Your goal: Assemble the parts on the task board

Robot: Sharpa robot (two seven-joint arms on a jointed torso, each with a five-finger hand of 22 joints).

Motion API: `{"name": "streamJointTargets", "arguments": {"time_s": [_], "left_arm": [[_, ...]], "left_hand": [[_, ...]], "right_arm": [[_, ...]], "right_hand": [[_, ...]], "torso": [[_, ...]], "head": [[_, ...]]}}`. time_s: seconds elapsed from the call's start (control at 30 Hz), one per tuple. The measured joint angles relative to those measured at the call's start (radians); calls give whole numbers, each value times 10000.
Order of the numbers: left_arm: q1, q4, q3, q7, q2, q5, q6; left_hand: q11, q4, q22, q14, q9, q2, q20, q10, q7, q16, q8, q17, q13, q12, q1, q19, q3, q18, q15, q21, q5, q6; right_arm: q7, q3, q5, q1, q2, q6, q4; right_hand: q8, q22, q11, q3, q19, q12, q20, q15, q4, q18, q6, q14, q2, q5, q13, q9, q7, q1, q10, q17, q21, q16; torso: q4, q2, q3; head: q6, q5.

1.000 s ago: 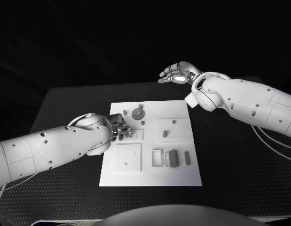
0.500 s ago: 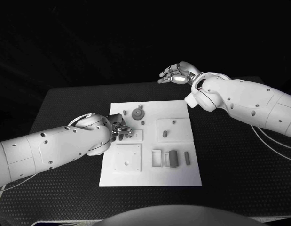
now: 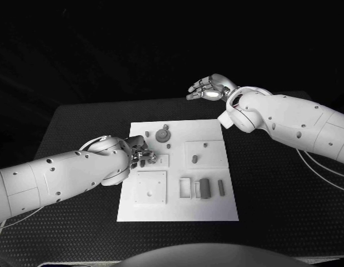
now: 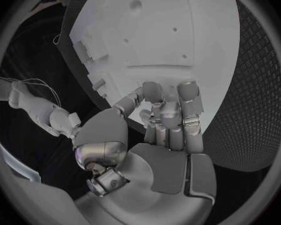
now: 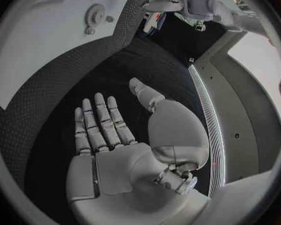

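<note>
— What is the left hand doing?
— Its fingers curl over the task board's near left side, maybe pinching a tiny part; I can't tell. Parts look small, hard, slippery: pinch the sides.
— And farther back?
— The right hand hangs, fingers spread.

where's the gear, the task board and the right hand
gear (image 3: 164,134): head view, middle of the round disc
task board (image 3: 180,208): head view, bare near part of the white plate
right hand (image 5: 106,130): right wrist view, base of its spread fingers
</note>
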Motion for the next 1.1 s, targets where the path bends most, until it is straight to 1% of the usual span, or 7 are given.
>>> {"name": "streamJointTargets", "arguments": {"time_s": [0.1,0.13,0.17,0.53,0.9,1.1], "left_arm": [[-8,0,-1,41,-22,42,-75],[-12,0,-1,57,-34,54,-116],[-15,0,-1,69,-44,64,-149],[-46,-17,-8,135,-93,143,-460],[-46,-60,-8,136,-47,205,-490],[-40,-150,-6,134,47,226,-470]], "left_hand": [[-5,-13,0,-5,-36,34,1,-5,7,0,-41,-27,-16,0,-34,0,13,0,-5,-47,-473,14],[-5,-9,0,-18,-28,34,1,-5,9,0,-63,-37,-26,0,-33,0,37,-1,-18,-47,-598,17],[-7,-15,0,-21,-17,33,1,-6,8,0,-69,-37,-26,0,-34,0,85,0,-21,-47,-654,18],[-21,-24,-2,-32,-9,34,17,-19,2,0,-121,-47,-26,0,-33,-16,121,-1,-32,-47,-696,27],[-21,-24,-3,-32,16,33,-5,-17,1,0,-157,-48,-26,38,-33,39,120,0,-32,-47,-734,29],[-21,4,-4,-31,25,33,-4,-16,-2,0,-156,-52,-25,38,-33,39,147,0,-31,-47,-738,32]], "right_arm": [[0,0,1,-3,1,0,-2],[0,0,1,-4,1,1,-5],[0,0,2,-5,1,1,-7],[0,0,3,-11,2,1,-25],[0,0,3,-11,0,5,-25],[0,0,4,-12,-5,6,-25]], "right_hand": [[0,0,0,0,0,0,0,0,0,0,0,0,0,0,0,0,0,0,0,-3,0,0],[0,0,0,0,0,0,0,0,0,1,0,0,0,0,1,0,0,0,0,-3,0,0],[0,0,0,0,0,0,0,0,0,0,0,0,0,0,1,0,0,0,0,-2,0,0],[0,11,0,0,0,0,0,0,0,0,0,0,0,0,-12,-9,0,0,0,-2,0,0],[0,18,0,0,0,0,0,0,0,0,0,0,0,0,-22,-9,0,0,0,-2,0,0],[0,19,0,0,0,0,0,0,0,0,0,0,0,0,-22,-9,0,0,0,-1,0,0]], "torso": [[0,0,0],[-1,0,0],[0,0,0],[1,0,0],[5,-3,0],[4,-4,0]], "head": [[2,-6],[2,-7],[4,-8],[2,-22],[-6,-26],[0,-34]]}}
